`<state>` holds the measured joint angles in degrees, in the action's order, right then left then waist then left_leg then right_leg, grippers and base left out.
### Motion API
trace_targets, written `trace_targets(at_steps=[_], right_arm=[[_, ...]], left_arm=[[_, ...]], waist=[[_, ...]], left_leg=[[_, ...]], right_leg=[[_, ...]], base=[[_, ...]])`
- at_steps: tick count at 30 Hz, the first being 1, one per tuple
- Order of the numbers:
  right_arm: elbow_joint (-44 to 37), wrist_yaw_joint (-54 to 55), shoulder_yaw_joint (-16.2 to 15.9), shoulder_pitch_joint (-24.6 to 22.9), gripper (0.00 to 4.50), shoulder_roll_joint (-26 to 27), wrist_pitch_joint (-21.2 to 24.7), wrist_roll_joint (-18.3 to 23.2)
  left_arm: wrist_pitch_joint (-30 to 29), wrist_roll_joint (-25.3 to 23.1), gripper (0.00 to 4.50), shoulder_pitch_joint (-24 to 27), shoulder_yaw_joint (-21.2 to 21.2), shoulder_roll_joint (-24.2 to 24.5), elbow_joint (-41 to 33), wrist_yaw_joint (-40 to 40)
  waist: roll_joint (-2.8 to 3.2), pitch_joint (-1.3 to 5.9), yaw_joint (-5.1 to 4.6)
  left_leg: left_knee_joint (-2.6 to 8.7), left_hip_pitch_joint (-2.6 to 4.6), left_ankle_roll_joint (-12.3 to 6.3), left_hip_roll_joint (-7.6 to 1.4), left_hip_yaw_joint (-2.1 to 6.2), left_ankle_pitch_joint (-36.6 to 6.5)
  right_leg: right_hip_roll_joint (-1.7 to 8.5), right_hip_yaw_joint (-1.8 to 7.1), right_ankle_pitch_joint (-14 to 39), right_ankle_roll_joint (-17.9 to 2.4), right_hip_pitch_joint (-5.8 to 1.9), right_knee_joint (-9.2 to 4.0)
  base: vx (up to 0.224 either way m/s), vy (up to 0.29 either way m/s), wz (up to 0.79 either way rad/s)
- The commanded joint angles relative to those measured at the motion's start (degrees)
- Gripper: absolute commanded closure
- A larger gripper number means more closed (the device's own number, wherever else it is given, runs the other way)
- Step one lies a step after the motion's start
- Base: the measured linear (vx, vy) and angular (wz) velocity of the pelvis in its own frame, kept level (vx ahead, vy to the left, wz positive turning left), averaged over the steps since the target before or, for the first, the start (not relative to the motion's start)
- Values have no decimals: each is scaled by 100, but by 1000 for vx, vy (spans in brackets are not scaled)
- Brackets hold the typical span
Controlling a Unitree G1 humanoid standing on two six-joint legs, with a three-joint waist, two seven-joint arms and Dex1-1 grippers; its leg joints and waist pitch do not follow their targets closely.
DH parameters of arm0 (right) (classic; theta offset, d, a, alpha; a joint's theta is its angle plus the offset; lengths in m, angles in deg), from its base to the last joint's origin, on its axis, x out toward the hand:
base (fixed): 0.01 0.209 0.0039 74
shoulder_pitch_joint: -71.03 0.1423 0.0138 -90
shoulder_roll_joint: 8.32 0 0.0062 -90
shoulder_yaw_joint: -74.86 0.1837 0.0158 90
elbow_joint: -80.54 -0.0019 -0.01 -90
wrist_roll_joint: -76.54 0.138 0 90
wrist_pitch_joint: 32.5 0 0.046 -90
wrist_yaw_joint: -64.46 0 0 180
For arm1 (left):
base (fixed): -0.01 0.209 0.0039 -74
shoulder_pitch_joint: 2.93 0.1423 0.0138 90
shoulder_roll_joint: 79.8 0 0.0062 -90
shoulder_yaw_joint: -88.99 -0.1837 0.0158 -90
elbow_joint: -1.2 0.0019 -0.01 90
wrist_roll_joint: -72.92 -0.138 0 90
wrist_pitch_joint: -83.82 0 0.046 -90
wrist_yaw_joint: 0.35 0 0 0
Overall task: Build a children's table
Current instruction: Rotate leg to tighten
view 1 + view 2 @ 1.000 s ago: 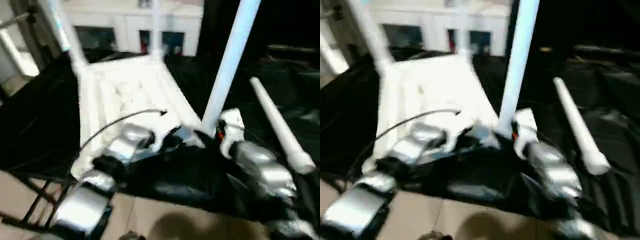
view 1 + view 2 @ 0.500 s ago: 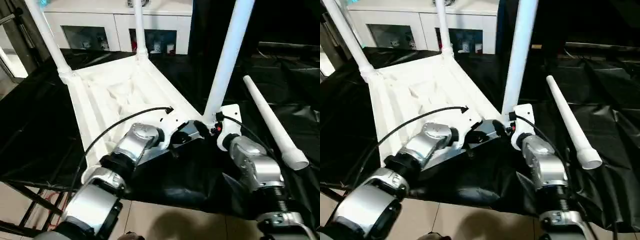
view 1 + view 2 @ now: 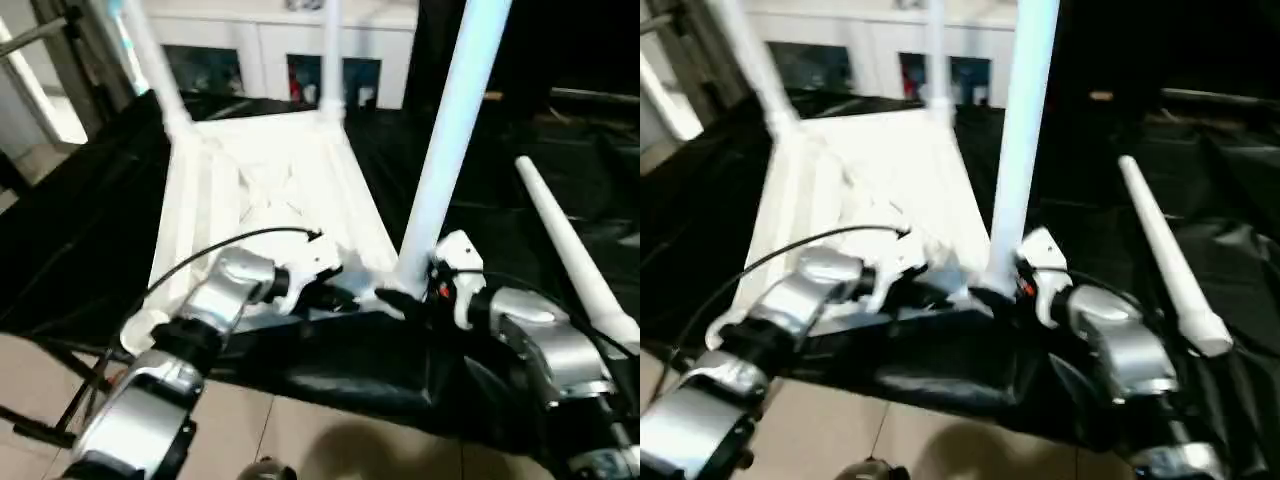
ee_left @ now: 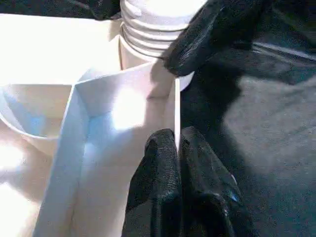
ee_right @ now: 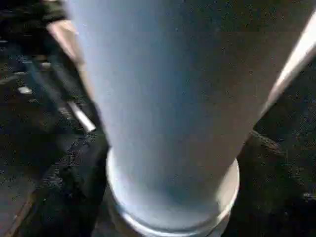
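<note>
- Black sheeting (image 3: 60, 250) is covering the tabletop that is carrying the upturned children's table (image 3: 270, 180), with pale floor (image 3: 330, 440) showing just in front of its near edge.
- At that near edge the left tool (image 3: 335, 298) is staying pinched narrow on a thin upright rib of the underside, its fingers (image 4: 163, 168) pressing either side of the wall.
- Beside it, at the near right corner, the right tool (image 3: 400, 300) is still closing round the base of the near leg (image 3: 450, 130), where the ribbed collar (image 4: 143, 29) is meeting the socket.
- Over the last second the whole view has been swinging, while the things themselves are keeping their places: the leg is standing upright in the same corner and both holds are unchanged.
- That is probably meaning the third leg is being seated or tightened while the top is being steadied.
- Right of the top, apart from it, the loose leg (image 3: 570, 250) is still lying on the sheet, so one corner is waiting.
- At the far corners two far legs (image 3: 150, 60) are already standing.
- Beyond the far edge a white cabinet (image 3: 270, 40) is standing.
</note>
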<state>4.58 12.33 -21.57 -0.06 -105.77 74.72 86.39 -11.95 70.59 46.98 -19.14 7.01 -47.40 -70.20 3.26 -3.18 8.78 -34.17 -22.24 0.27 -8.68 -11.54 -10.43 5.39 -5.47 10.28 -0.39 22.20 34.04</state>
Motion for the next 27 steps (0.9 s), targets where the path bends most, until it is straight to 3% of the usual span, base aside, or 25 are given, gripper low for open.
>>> trace_targets(at_steps=[1,8,11,13,17,18,20,21,24,26,27], right_arm=[[-88,-167,-54,-37,104,-22,-61,110],[-94,-122,-40,-84,167,66,-3,188],[-6,170,-11,-80,170,169,89,84],[461,1128,128,76,175,447,146,-246],[765,1780,290,179,176,751,221,-298],[914,2294,402,262,176,1041,313,-309],[1059,2769,521,364,176,1295,454,-304],[1110,2904,556,404,176,1376,491,-296],[1547,3489,537,767,176,1839,413,-428],[1613,3480,557,850,176,1941,369,-364],[1613,3480,557,852,141,1943,368,-362]], left_arm=[[101,158,450,-14,-53,-30,-310,-307],[43,142,450,60,-67,-3,-391,-285],[-5,93,450,36,-61,-72,-320,-85],[-112,-104,450,-96,-30,-235,-38,500],[-289,-197,450,-277,79,-465,268,1136],[-426,-205,450,-442,205,-691,493,1667],[-570,-172,450,-592,328,-887,679,2083],[-607,-163,450,-640,360,-948,732,2218],[-686,-134,450,-931,522,-1351,1050,2912],[-649,-130,450,-983,520,-1430,1107,2902],[-648,-130,450,-984,520,-1431,1108,2901]], waist=[[-63,393,-12],[-78,402,-1],[-74,396,-12],[-81,379,-53],[-84,347,-128],[-86,353,-127],[-80,351,-183],[-94,349,-205],[-84,364,-253],[-84,368,-267],[-84,368,-267]], left_leg=[[461,149,-160,-582,268,-1413],[449,145,-169,-571,261,-1289],[460,142,-142,-569,268,-1322],[472,145,-43,-552,279,-1467],[492,177,149,-528,306,-1802],[493,176,140,-532,312,-1820],[508,202,218,-524,314,-1892],[510,187,225,-510,318,-1888],[501,167,183,-496,313,-1787],[485,143,91,-482,299,-1649],[485,143,91,-482,299,-1649]], right_leg=[[575,372,1187,-1362,-213,-380],[569,369,1128,-1358,-210,-368],[564,368,1208,-1331,-203,-375],[576,366,1451,-1284,-196,-410],[591,363,2133,-1098,-188,-499],[600,366,2189,-1040,-192,-521],[563,362,2140,-1086,-160,-511],[565,354,2138,-1061,-179,-521],[564,353,1938,-1086,-192,-511],[565,355,1741,-1108,-212,-505],[565,355,1741,-1108,-212,-505]], base=[[0,0,0],[0,0,0],[0,0,0],[0,0,0],[0,0,0],[0,0,0],[0,0,0],[0,0,0],[0,0,0],[0,0,0],[0,0,0]])
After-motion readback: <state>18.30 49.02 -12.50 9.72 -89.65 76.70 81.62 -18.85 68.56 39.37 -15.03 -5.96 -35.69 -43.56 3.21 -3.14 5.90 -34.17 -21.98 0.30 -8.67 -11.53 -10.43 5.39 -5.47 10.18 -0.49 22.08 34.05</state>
